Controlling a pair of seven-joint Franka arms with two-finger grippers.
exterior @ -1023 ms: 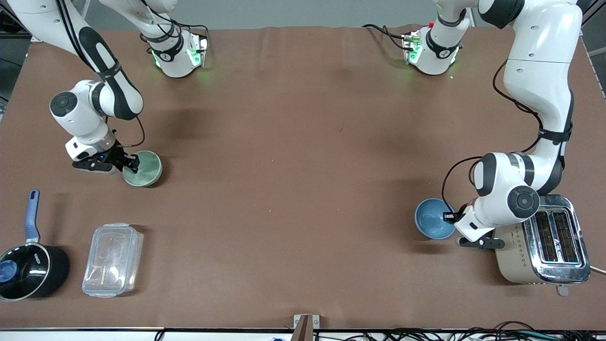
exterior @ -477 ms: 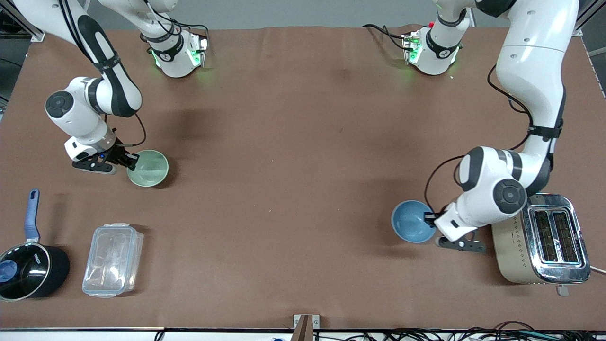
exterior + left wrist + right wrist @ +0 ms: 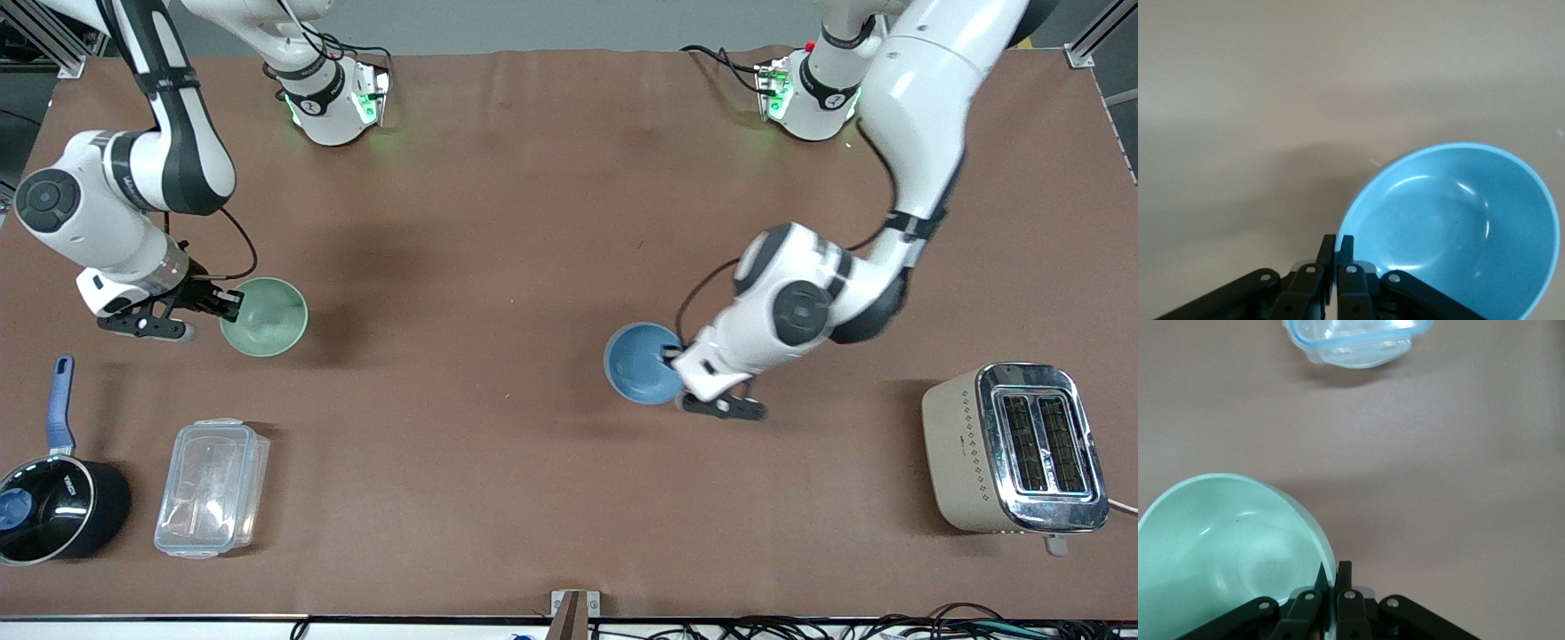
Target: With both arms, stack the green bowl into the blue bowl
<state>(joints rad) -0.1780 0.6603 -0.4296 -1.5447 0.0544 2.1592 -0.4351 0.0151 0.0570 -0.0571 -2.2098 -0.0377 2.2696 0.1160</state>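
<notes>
My right gripper [image 3: 227, 305] is shut on the rim of the green bowl [image 3: 265, 317] and holds it tilted above the table at the right arm's end. The right wrist view shows the green bowl [image 3: 1225, 553] with its rim pinched in my right gripper [image 3: 1337, 572]. My left gripper [image 3: 673, 360] is shut on the rim of the blue bowl [image 3: 642, 363] and holds it tilted over the middle of the table. The left wrist view shows the blue bowl [image 3: 1458, 227] pinched at its rim by my left gripper [image 3: 1337, 244].
A black saucepan with a blue handle [image 3: 49, 498] and a clear lidded container [image 3: 212, 487] stand near the front edge at the right arm's end. The container also shows in the right wrist view [image 3: 1355, 340]. A toaster [image 3: 1018, 449] stands at the left arm's end.
My left gripper has carried the blue bowl away from the toaster toward the middle of the table. My right gripper has lifted and tilted the green bowl, shifting slightly toward the table's end.
</notes>
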